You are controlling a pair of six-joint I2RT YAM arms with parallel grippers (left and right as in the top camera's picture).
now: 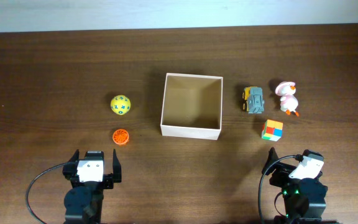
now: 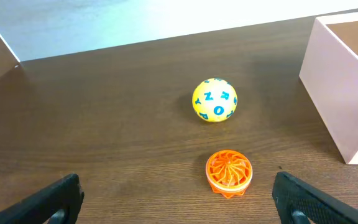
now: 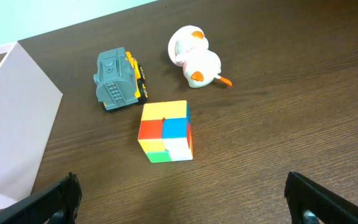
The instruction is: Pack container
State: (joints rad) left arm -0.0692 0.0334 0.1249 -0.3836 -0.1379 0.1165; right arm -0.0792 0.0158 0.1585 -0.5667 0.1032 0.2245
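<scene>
The square, shallow cardboard box [image 1: 190, 131], white outside and tan inside, sits empty at the middle of the dark wooden desk [image 1: 42, 74]. It lies forward of and between the two tools, so either arm would have to carry inward to reach it. The left tool [image 1: 95, 165], jaws spread wide and holding nothing, has the orange ridged disc [image 1: 121, 136] straight ahead and the yellow lettered ball [image 1: 120, 104] beyond. The right tool [image 1: 294, 167], equally wide and holding nothing, faces the multicoloured cube [image 1: 272, 130].

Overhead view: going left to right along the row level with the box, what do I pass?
Yellow ball → container → grey toy truck → white duck toy.
</scene>
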